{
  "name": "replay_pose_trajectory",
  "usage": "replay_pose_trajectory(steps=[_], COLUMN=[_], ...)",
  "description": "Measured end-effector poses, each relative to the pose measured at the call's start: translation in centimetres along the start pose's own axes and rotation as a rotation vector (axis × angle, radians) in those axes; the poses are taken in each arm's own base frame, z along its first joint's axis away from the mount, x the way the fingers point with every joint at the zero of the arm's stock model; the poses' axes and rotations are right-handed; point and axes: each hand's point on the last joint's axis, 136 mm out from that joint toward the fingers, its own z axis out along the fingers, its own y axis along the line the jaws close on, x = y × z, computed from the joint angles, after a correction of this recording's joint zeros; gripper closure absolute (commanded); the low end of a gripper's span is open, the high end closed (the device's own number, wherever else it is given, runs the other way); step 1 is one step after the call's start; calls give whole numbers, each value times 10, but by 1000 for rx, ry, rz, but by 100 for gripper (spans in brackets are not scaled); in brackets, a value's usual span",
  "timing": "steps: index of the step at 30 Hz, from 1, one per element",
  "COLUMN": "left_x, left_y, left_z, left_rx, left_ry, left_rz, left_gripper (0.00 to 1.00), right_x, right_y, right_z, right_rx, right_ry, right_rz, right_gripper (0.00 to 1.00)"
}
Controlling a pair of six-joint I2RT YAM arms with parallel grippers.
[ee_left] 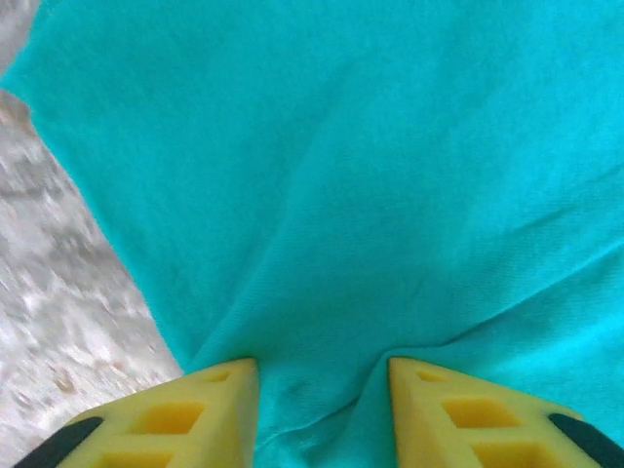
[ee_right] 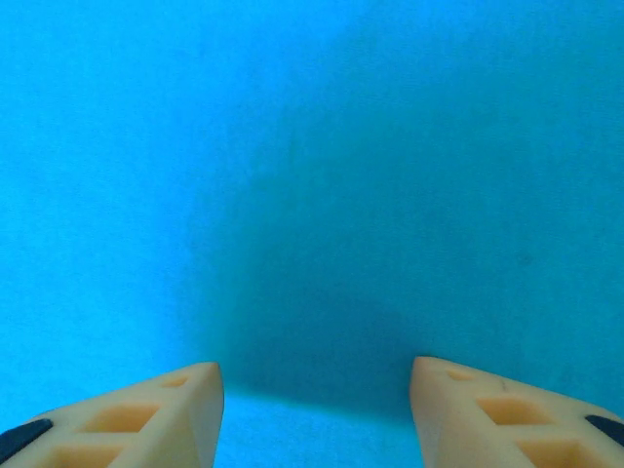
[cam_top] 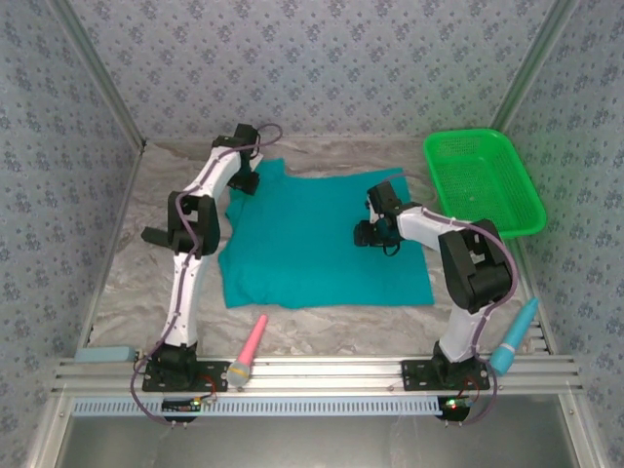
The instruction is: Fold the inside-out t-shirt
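Left gripper [ee_left: 324,370]: yellow fingers [ee_left: 210,409] apart over a bunched ridge of teal cloth, with creases running to the gap between them; no pinch yet on the far-left corner of the garment.
Right gripper [ee_right: 314,369]: jaws apart, tips down over flat, smooth cloth; nothing gathered between them.
Table [cam_top: 146,292]: crinkled pale lining, bare just to the left of the left gripper.
Inside-out t-shirt [cam_top: 322,253]: directly beneath both grippers, spread flat on the table; the left gripper sits at its far-left edge, the right one on its right half, well inside the border.
Progress: early, by judgement. The garment lies open as one broad sheet and no compact folded packet is formed. Whether a first fold is already in cannot be told. Left to do: pinch the corner and carry it over and stack the remaining folds.
Heading: one straight edge on the near side of both grippers, sleeve-like corners on the far side; neck tag not made out.
Long axis: side to side, running from one gripper toward the other.
Green basket [cam_top: 468,135]: to the far right of the right gripper, apart from the cloth.
Blue tool [cam_top: 515,336]: near side of the right gripper, by its arm base.
Pink tool [cam_top: 250,349]: near side of the left gripper, just off the cloth's near edge.
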Motion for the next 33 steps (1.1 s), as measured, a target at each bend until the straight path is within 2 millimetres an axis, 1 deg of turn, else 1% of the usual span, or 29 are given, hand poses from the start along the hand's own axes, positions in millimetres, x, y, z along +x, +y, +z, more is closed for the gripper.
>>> replay_pose_trajectory(steps=[2, 4, 6, 8, 9, 10, 11, 12, 14, 16, 17, 19, 21, 22, 24, 26, 27, 29, 31, 33], left_x=[-10, -14, -18, -15, -12, -5, 7, 20, 54, 83, 92, 99, 95, 92, 89, 92, 90, 84, 86, 88], left_y=[0, 1, 2, 3, 4, 3, 0, -2, -9, -17, -19, -22, -25, -27, -30, -28, -24, -9, 1, 10], left_z=[-1, -2, -7, -13, -17, -21, -26, -31, -42, -53, -56, -58, -52, -46, -34, -20, -21, -19, -15, -14], left_rx=[-8, -10, -11, -7, -4, 8, 34, 64, 141, 217, 246, 280, 296, 303, 314, 307, 300, 244, 206, 178], left_ry=[-28, -40, -48, -35, -27, -12, 10, 31, 71, 91, 88, 84, 66, 62, 64, 89, 86, 62, 67, 73], left_rz=[45, 65, 54, 3, -36, -95, -152, -202, -318, -436, -487, -551, -581, -593, -608, -623, -626, -631, -639, -646], left_gripper=[41, 41, 39, 36, 39, 43, 46, 46, 52, 60, 65, 71, 78, 84, 88, 89, 89, 89, 89, 87], right_x=[-2, -2, 2, 7, 11, 15, 20, 25, 37, 47, 51, 61, 71, 78, 88, 99, 101, 101, 106, 108], right_y=[0, 0, 5, 19, 28, 41, 53, 65, 89, 105, 112, 118, 120, 119, 114, 104, 100, 96, 87, 80], right_z=[0, 0, 0, -1, -3, -5, -7, -10, -15, -19, -22, -25, -25, -23, -20, -15, -14, -17, -18, -21], right_rx=[-7, -3, 3, -7, -16, -29, -42, -56, -84, -105, -114, -125, -125, -121, -106, -74, -64, -54, -30, -17], right_ry=[-5, -7, 1, 13, 18, 24, 28, 30, 37, 41, 42, 47, 62, 74, 95, 118, 117, 98, 99, 90], right_rz=[-3, -14, -42, -82, -105, -134, -164, -191, -243, -272, -280, -288, -292, -295, -290, -277, -273, -264, -258, -248], right_gripper=[45, 44, 44, 44, 45, 45, 45, 45, 45, 45, 45, 45, 45, 46, 46, 48, 48, 49, 50, 50])
